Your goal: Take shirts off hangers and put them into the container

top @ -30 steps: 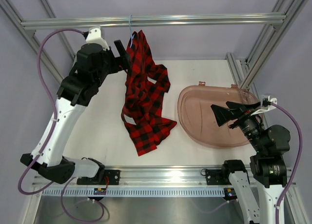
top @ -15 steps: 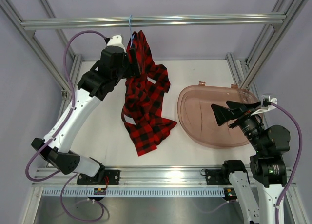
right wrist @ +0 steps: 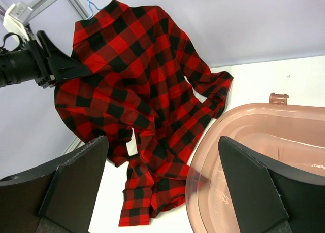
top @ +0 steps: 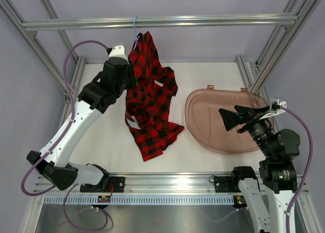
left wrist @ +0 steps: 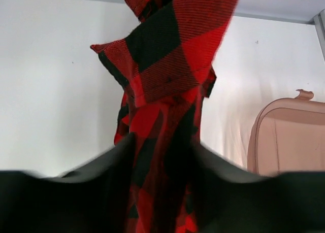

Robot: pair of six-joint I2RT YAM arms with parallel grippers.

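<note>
Top external: left arm [top: 76,126] stretched up, left jaws clamped on the shirt [top: 152,106]; right jaws spread above the container [top: 203,129].

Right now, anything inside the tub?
Only bare plastic floor shows inside the tub; the shirt hangs outside, left of it. The right gripper hovers over the tub's right part and hides that patch from the top view.

no legible txt, no labels readable

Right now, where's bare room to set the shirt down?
Free: inside the tub, and the table strip between shirt and tub. Crowded: back left, where the left gripper straddles the shirt under the hanger.
</note>
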